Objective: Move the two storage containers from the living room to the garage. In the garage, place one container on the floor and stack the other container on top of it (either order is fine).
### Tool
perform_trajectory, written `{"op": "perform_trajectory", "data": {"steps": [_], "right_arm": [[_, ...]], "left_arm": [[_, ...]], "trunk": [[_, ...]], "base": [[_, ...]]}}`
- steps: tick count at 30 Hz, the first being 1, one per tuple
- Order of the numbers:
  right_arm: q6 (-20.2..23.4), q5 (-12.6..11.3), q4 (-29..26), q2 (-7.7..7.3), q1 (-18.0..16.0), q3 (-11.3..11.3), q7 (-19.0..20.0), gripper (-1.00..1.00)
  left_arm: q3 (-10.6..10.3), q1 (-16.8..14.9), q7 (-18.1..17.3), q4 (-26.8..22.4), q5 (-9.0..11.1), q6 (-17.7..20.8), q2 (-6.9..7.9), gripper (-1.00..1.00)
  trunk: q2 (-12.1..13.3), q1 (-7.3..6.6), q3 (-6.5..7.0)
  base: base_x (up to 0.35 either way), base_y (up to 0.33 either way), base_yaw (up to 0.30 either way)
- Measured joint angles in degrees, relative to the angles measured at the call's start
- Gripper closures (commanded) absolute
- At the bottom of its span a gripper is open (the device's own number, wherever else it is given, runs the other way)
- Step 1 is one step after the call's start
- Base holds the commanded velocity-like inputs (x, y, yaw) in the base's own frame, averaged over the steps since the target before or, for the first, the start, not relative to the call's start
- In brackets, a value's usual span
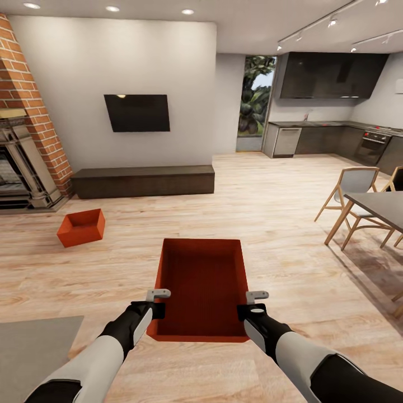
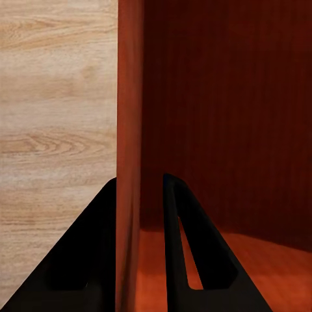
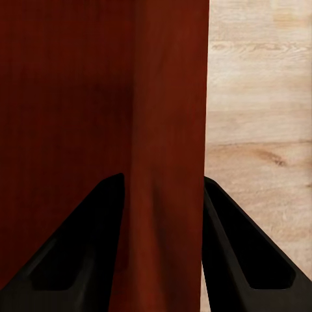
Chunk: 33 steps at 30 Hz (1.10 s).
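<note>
I hold one orange-red storage container (image 1: 204, 285) in front of me above the light wood-plank floor (image 1: 291, 224) of the living room. My left gripper (image 1: 158, 295) is shut on its left wall (image 2: 130, 130), one finger inside and one outside. My right gripper (image 1: 256, 296) is shut on its right wall (image 3: 172, 130) in the same way. The bin is empty and its ribbed bottom shows. The second storage container (image 1: 81, 226) sits slightly tilted on the plank floor at the left, near the brick fireplace (image 1: 28, 112).
A long low dark cabinet (image 1: 143, 180) stands under the black wall TV (image 1: 137, 112). A grey rug (image 1: 33, 347) lies at the near left. A dining table (image 1: 380, 207) with chairs (image 1: 352, 201) stands at the right, and a kitchen (image 1: 330, 129) lies beyond.
</note>
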Motion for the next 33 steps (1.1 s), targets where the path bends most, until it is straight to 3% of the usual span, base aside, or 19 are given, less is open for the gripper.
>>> {"op": "perform_trajectory", "data": {"steps": [33], "right_arm": [[0.0, 0.0, -0.1, -0.03, 0.0, 0.1, -0.1, 1.0]], "left_arm": [[0.0, 0.0, 0.0, 0.0, 0.0, -0.1, 0.01, 1.0]], "trunk": [[0.0, 0.0, 0.49]], "base": [[0.0, 0.0, 0.0]]}}
